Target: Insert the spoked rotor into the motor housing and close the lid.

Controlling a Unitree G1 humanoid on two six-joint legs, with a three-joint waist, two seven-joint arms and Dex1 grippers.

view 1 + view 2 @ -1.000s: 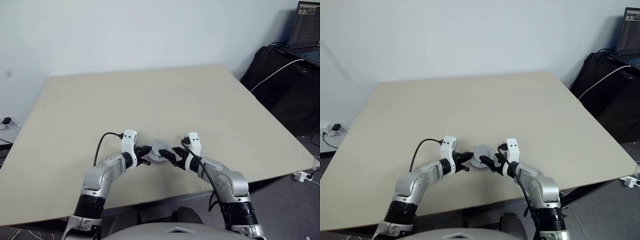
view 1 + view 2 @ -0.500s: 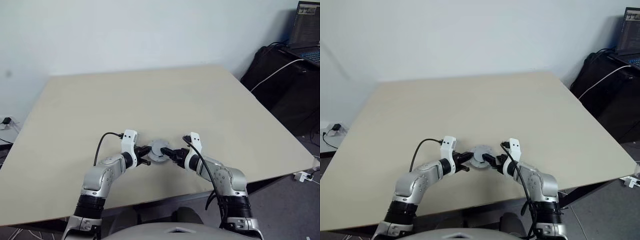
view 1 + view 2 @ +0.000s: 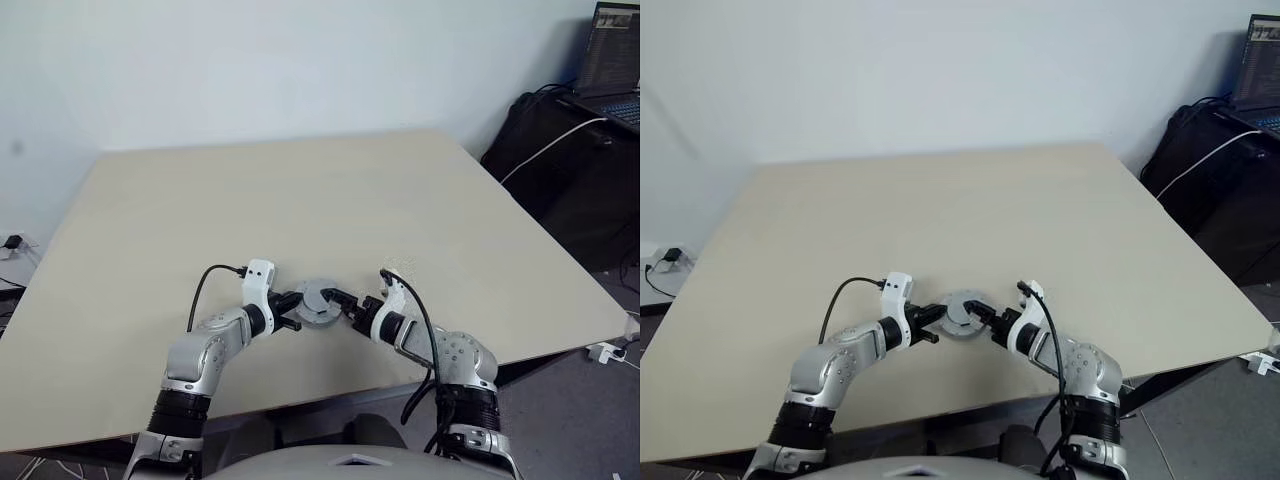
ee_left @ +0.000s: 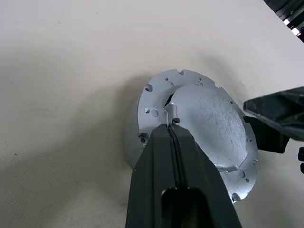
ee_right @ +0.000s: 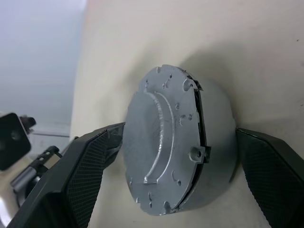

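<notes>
Near the front edge of the table you have the lid already seated on the motor housing, squarely between your wide-open right hand straddling it and your left hand, pinched closed and empty on its rim.

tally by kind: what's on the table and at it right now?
Motor assemblies, grey lid on the motor housing: 1
Grippers, left gripper and right gripper: 2
Tables, table: 1
Laptops, laptop off to the side: 1
Total: 5
</notes>
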